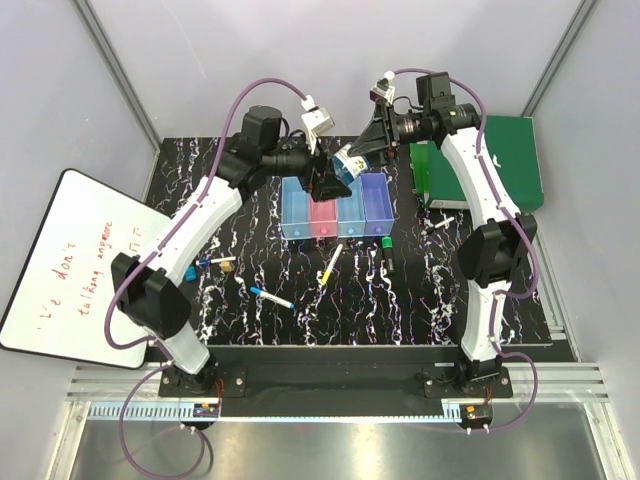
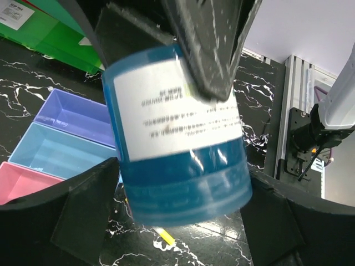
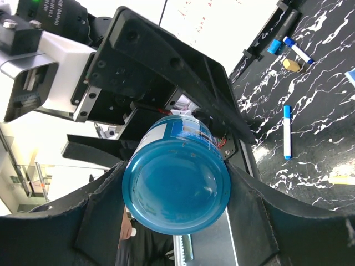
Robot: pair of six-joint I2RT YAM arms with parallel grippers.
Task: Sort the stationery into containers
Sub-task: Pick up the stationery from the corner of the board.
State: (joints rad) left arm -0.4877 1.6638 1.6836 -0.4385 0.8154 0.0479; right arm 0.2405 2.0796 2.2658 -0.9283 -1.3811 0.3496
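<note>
A round blue jar (image 1: 348,160) with a white label hangs above the containers (image 1: 335,215), a row of light blue, pink, light blue and purple bins. My right gripper (image 1: 360,150) is shut on its body (image 3: 176,185), a finger on each side. My left gripper (image 1: 333,182) reaches in from the other side. Its jaws stand open, close on either side of the jar's cap end (image 2: 183,188). Loose on the mat lie a yellow-and-white pen (image 1: 332,265), a blue-capped marker (image 1: 271,298), a green-capped marker (image 1: 385,245) and a small gold piece (image 1: 229,266).
A big green folder (image 1: 490,160) lies at the back right. A whiteboard (image 1: 75,260) with red writing leans off the mat's left edge. A small grey-white stick (image 1: 437,226) rests near the folder. Another blue-capped marker (image 1: 205,262) lies by the left arm.
</note>
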